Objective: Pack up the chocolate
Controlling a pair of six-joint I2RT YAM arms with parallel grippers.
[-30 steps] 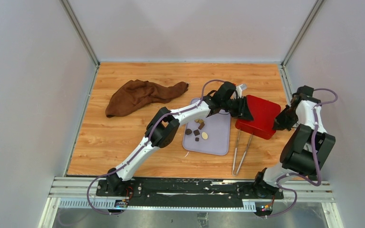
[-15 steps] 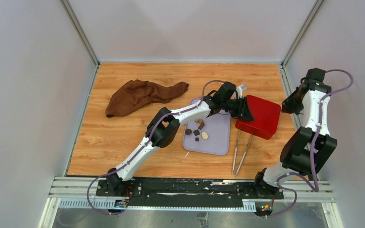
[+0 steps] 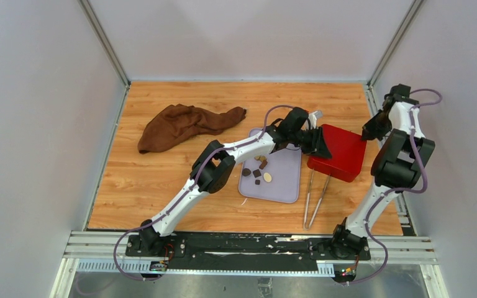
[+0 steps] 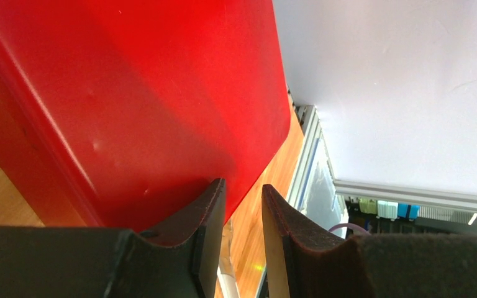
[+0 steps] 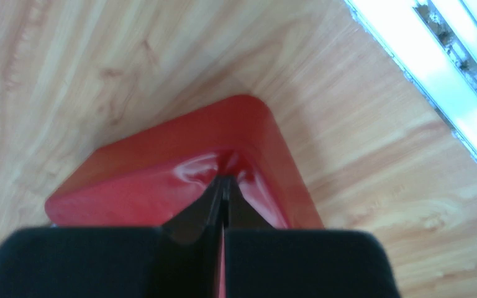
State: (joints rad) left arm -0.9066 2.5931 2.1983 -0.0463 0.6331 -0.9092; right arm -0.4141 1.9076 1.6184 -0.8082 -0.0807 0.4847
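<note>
Several small chocolate pieces point(image 3: 258, 172), dark, tan and cream, lie on the lavender tray point(image 3: 284, 184) at the table's middle. A red box point(image 3: 341, 152) stands just right of the tray. My left gripper point(image 3: 318, 144) is at the box's left edge. In the left wrist view point(image 4: 243, 186) its jaws stand a narrow gap apart with wood and part of the metal tongs showing between them, beside the red box point(image 4: 130, 93). My right gripper point(image 3: 371, 131) is at the box's far right corner. In the right wrist view point(image 5: 225, 180) it is shut, tips on the red box point(image 5: 161, 167).
Metal tongs point(image 3: 315, 198) lie on the wood in front of the red box. A large brown cloth point(image 3: 183, 124) lies at the back left. Grey walls and metal rails point(image 3: 376, 105) close in the table on three sides.
My right gripper has moved from the box's right edge, swung out towards the wall, then come back to the box's far right corner. The left arm and the box have not moved.
</note>
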